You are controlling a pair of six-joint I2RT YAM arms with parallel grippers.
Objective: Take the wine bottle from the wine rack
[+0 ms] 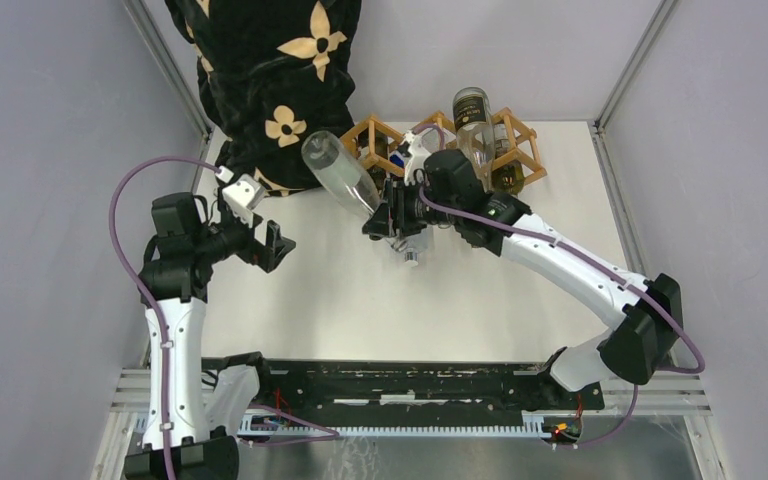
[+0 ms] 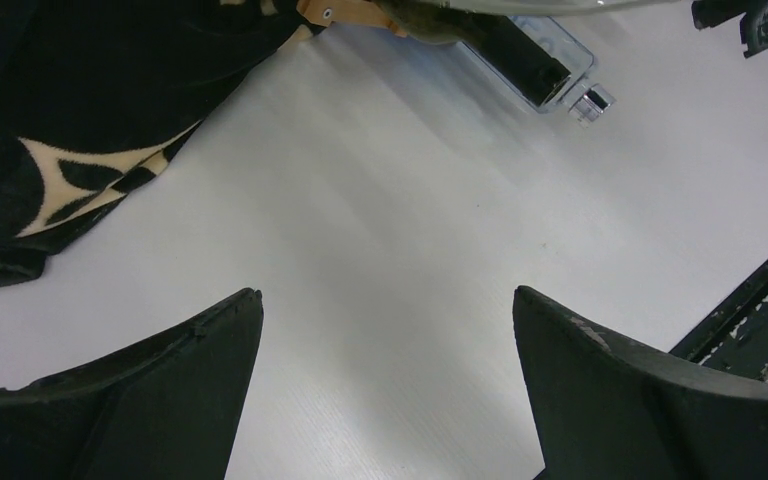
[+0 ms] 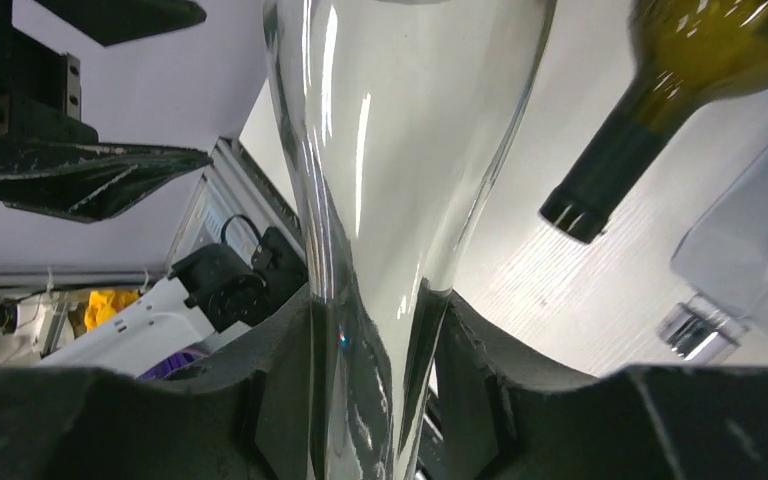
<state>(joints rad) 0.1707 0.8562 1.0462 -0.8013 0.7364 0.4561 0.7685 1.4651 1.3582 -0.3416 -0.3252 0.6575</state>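
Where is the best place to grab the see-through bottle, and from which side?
By its thin neck, coming from the mouth end, on the table side of the wine rack. The clear bottle narrows there enough to fit between the fingers, while its body flares much wider. The right gripper is shut on that neck now.

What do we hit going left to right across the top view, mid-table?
Open left gripper → clear bottle → right gripper, shut on its neck → olive bottle → right end of the wine rack. Skipped the cloth: it overlaps the left gripper's span.
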